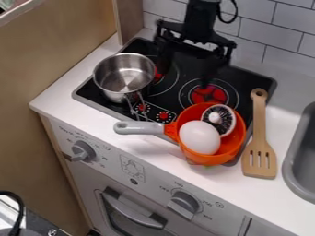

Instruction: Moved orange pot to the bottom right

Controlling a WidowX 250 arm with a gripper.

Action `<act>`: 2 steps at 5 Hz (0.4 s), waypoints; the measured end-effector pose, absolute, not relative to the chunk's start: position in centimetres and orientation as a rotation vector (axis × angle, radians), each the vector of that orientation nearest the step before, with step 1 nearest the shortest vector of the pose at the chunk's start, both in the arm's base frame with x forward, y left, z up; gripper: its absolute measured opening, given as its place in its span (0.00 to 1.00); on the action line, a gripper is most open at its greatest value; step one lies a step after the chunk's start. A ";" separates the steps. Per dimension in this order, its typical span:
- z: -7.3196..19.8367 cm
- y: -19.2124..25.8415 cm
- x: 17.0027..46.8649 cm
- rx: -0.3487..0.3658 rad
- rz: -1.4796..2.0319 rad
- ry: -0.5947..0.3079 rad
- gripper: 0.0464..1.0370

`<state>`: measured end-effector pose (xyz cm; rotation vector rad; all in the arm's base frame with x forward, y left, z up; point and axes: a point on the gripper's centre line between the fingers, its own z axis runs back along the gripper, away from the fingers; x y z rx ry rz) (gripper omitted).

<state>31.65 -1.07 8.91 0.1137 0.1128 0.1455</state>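
Gripper [189, 62] spread above the stove [246, 84], fingertips faint against black glass, orange pot [211, 159] at the stove's bottom right, egg [199, 137] partly hiding its inside, spatula [259, 159] close beside, sink [293, 159] cut off

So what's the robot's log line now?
gripper: open, over stove | orange pot: stove's lower right, white egg inside | metal pot: stove's left
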 end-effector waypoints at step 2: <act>10.0 1.2 30.1 0.068 0.095 0.106 0.96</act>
